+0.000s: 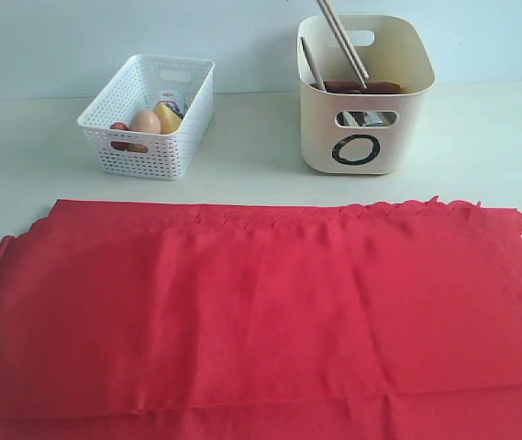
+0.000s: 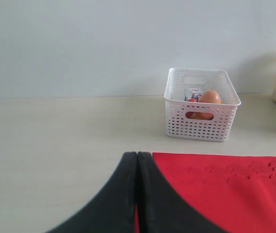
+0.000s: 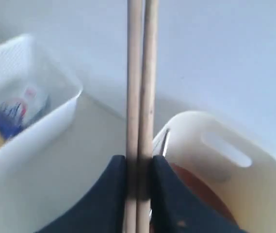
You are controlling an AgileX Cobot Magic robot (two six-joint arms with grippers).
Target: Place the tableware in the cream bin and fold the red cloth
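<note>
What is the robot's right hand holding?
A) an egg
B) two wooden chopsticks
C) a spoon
B: in the right wrist view, the right gripper is shut on the two chopsticks, close to the cream bin.

The pale table (image 1: 261, 179) carries red cloth (image 1: 261, 312), white basket (image 1: 150, 151), cream bin (image 1: 317, 137).

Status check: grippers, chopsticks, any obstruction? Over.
Left gripper shut on nothing, above table. Right gripper shut on chopsticks, tips in cream bin. Nothing blocking.
</note>
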